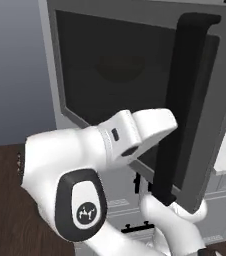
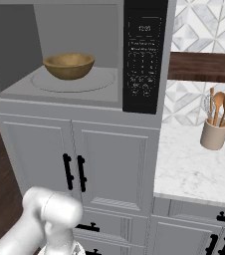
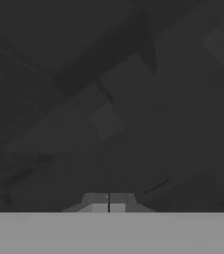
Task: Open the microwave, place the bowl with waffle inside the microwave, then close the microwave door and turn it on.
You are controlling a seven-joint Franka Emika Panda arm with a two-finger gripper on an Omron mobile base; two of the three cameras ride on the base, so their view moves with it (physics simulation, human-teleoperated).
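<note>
The microwave (image 2: 74, 30) stands open, its black control panel (image 2: 144, 55) on the right of the cavity. Inside, the tan bowl (image 2: 68, 66) rests upright on the round turntable (image 2: 84, 83); its wall hides the waffle. The microwave door (image 1: 125, 65) is swung wide out to the left, dark glass toward the left base camera, with the long black bar handle (image 1: 177, 105) on its free edge. My arm bends in front of that door. In the hand view my gripper (image 3: 109, 206) is shut with nothing between the fingertips, close to the door's dark glass (image 3: 109, 99).
Grey panelled cabinets with black handles (image 2: 74, 172) sit under the microwave. To the right lies a marble counter (image 2: 194, 169) with a beige utensil holder (image 2: 214, 133), and a dark wood shelf (image 2: 204, 67) above it. Dark wood floor (image 1: 5, 200) lies at the left.
</note>
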